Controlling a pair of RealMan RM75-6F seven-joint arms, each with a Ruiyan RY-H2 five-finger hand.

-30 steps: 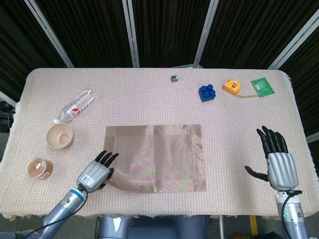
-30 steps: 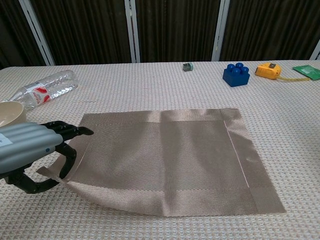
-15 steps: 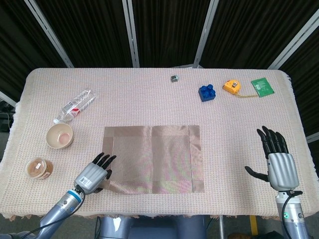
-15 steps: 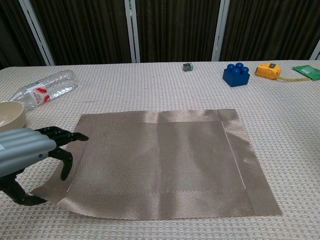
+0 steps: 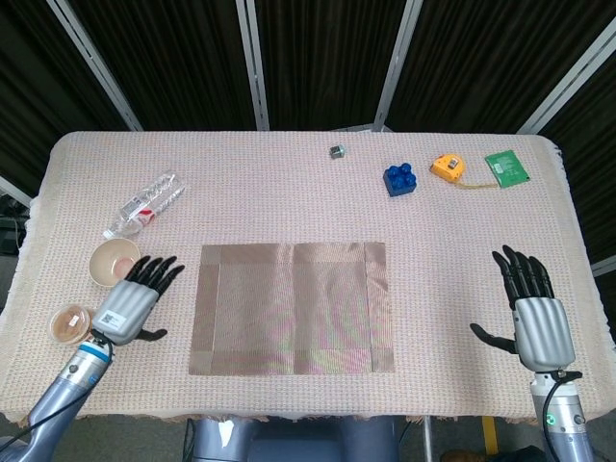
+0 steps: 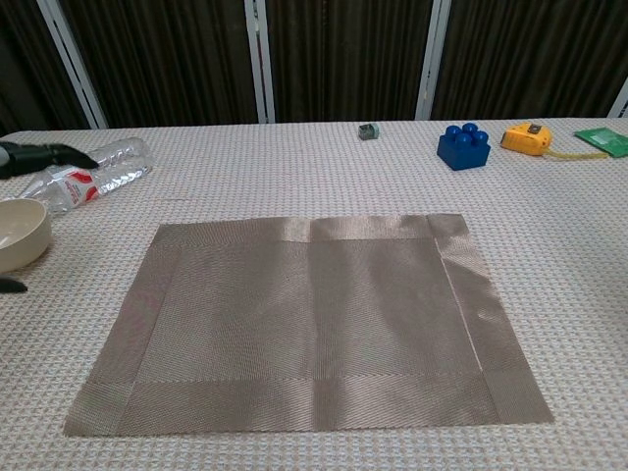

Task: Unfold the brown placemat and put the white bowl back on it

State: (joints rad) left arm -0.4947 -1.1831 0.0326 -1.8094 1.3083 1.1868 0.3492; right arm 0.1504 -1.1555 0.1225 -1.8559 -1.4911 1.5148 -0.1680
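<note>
The left hand (image 5: pixel 130 301) hovered with fingers spread, holding nothing, just beside the white bowl (image 5: pixel 112 261). The brown placemat (image 5: pixel 292 308) lay flat mid-table. Far right, the right hand (image 5: pixel 534 316) was splayed, empty.

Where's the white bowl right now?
In the head view the bowl sits at the table's left side, left of the placemat, between the bottle and the left hand.

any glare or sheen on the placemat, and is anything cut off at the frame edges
Head view: the placemat shows a faint pink-green sheen, no harsh glare. Chest view: pale shiny streaks cross it near its far edge; the left hand and white bowl are cropped at the left border.
</note>
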